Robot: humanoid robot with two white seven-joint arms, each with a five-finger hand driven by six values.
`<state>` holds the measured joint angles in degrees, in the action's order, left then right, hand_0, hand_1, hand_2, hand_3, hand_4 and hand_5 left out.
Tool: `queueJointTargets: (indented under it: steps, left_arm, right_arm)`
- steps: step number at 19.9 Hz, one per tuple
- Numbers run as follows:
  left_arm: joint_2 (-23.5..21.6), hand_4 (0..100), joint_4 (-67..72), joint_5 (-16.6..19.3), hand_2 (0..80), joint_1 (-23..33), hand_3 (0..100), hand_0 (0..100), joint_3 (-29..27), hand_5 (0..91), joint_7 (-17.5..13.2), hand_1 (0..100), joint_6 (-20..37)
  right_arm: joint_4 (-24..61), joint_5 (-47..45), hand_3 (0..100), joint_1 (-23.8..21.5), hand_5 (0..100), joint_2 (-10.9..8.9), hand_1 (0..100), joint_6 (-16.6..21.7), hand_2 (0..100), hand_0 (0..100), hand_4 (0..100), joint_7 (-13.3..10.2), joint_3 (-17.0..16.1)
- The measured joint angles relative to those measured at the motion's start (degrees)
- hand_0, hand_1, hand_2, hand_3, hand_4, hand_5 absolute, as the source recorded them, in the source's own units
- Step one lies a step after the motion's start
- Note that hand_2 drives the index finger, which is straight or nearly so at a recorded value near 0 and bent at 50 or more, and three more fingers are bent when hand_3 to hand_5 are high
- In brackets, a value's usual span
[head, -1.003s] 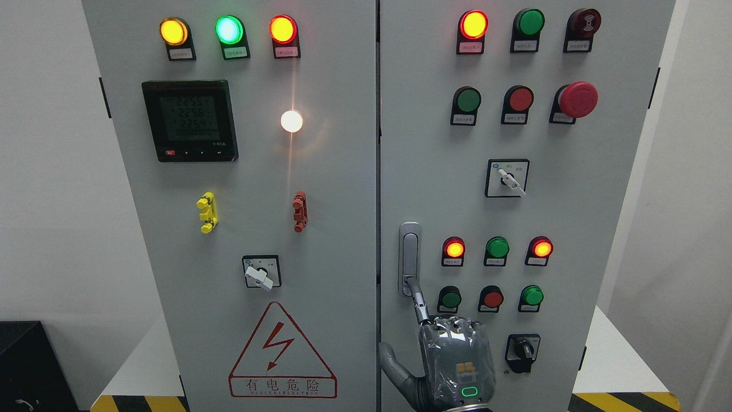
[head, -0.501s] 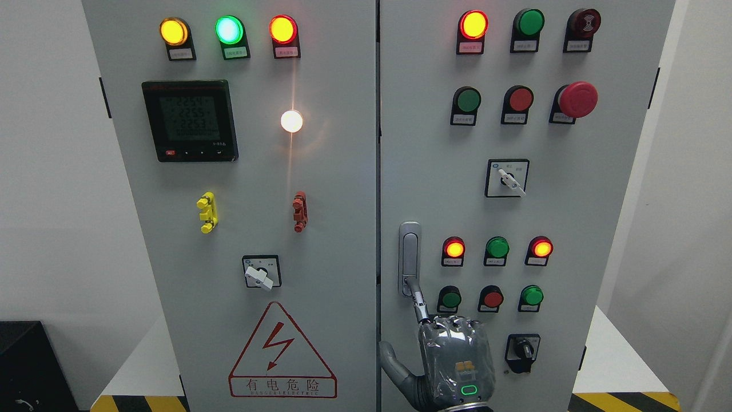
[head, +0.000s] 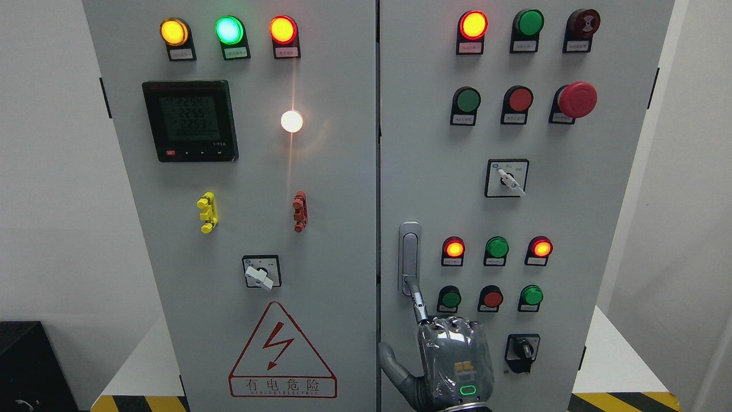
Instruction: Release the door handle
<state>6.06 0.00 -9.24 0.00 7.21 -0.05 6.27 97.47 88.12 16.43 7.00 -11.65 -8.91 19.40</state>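
Note:
The silver door handle [head: 409, 257] stands upright on the left edge of the grey cabinet's right door [head: 572, 217]. My right hand [head: 452, 355] comes up from the bottom edge just below it, its back towards me. Its index finger [head: 418, 300] is stretched up, and the tip touches the handle's lower end. The other fingers are curled into the palm and the thumb [head: 392, 360] sticks out to the left. The hand grasps nothing. My left arm is out of view.
The right door carries lit and unlit buttons [head: 496, 249], a red mushroom stop [head: 577, 99] and rotary switches [head: 507, 178] close to the hand. The left door [head: 257, 343] has a meter [head: 190, 120], lamps and a red warning triangle [head: 281, 352].

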Motion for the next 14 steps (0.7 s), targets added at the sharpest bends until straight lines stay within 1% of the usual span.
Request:
queueJointTargets:
  steps: [14]
  left_arm:
    - [0.00, 0, 0.00, 0.01, 0.0, 0.00, 0, 12, 0.00, 0.0, 0.00, 56, 0.00]
  right_arm:
    - [-0.56, -0.04, 100, 0.09, 100, 0.16, 23, -0.13, 0, 31, 100, 0.21, 0.02]
